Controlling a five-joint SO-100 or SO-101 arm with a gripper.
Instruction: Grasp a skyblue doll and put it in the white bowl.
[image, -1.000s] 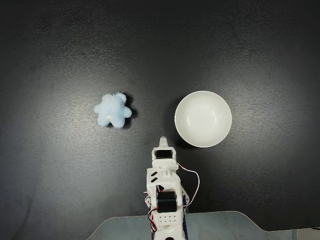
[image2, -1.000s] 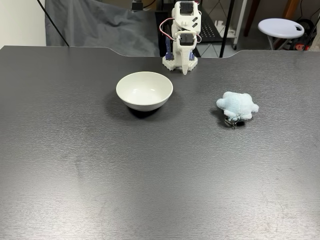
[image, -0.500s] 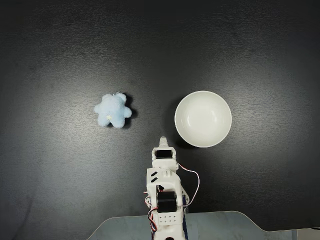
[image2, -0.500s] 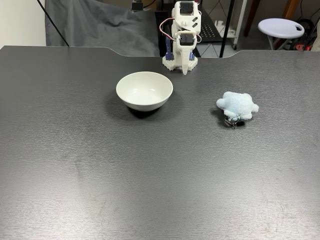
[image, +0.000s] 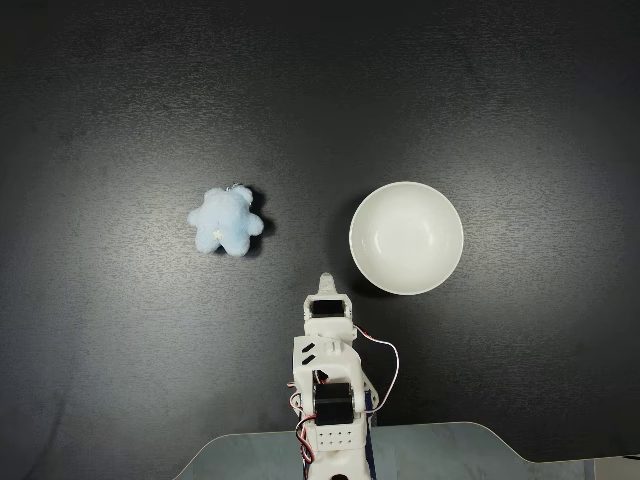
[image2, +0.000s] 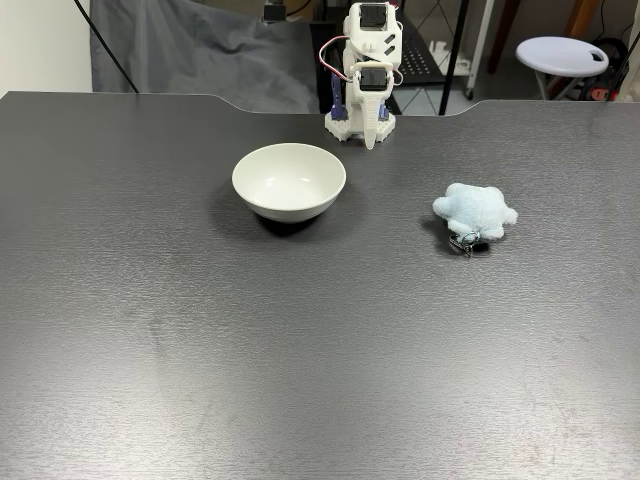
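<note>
The robot arm (image: 327, 385) is made of white plastic blocks; black motor boxes sit inside them (one near the tip, one lower down); thin red and white wires (image: 378, 349) loop out at the side; the bottom block has rows of tiny holes; little blue bits show by the base (image2: 345, 122).

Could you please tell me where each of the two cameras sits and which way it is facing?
A fixed view: above the table, looking straight down; the folded arm enters from the bottom edge, gripper pointing up-frame.
Another fixed view: at the table's far side, facing the arm, whose gripper points down.
Both show the skyblue doll and the white bowl, on mirrored sides.
</note>
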